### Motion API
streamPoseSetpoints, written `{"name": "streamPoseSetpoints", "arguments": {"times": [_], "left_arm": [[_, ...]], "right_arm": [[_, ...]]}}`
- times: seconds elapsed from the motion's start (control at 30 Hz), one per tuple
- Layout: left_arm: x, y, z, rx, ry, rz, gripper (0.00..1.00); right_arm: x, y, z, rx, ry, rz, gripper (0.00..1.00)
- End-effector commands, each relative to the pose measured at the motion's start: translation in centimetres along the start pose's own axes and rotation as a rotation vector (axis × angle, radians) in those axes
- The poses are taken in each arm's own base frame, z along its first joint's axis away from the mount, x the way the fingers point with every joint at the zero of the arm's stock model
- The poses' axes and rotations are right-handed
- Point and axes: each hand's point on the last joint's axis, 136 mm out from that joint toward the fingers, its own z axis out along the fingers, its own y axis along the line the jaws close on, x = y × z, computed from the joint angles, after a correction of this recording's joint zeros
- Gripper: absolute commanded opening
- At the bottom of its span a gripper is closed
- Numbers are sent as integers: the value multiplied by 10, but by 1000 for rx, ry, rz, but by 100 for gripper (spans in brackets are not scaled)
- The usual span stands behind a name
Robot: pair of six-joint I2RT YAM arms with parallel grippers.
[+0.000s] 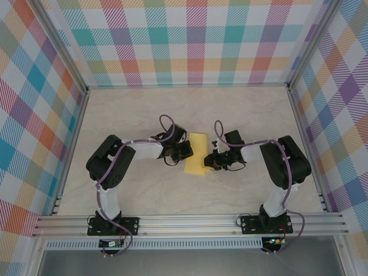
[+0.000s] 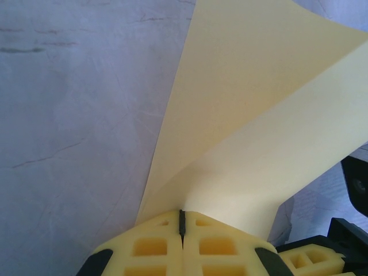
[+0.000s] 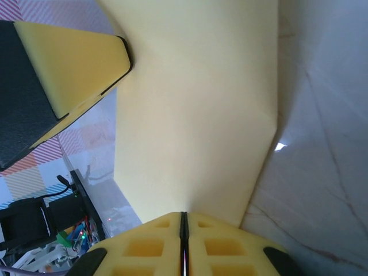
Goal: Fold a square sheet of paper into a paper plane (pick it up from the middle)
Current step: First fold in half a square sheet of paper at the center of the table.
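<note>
The left gripper (image 2: 183,217) has its yellow fingers pressed together on the left edge of the square sheet of paper (image 2: 259,115), and the right gripper (image 3: 184,218) is clamped in the same way on the sheet's right edge, a little nearer. The left wrist view shows the sheet bent into two layers lifting off the table (image 2: 69,115). From the top view it looks like a narrow yellow strip mid-table between both claws.
</note>
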Motion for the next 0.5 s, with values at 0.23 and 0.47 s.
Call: {"name": "streamPoseSetpoints", "arguments": {"times": [0.23, 0.47], "left_arm": [[22, 22, 11, -69, 63, -5, 0], [23, 23, 12, -67, 67, -6, 0]], "right_arm": [[4, 31, -13, -40, -11, -94, 11], [18, 23, -4, -15, 25, -86, 11]]}}
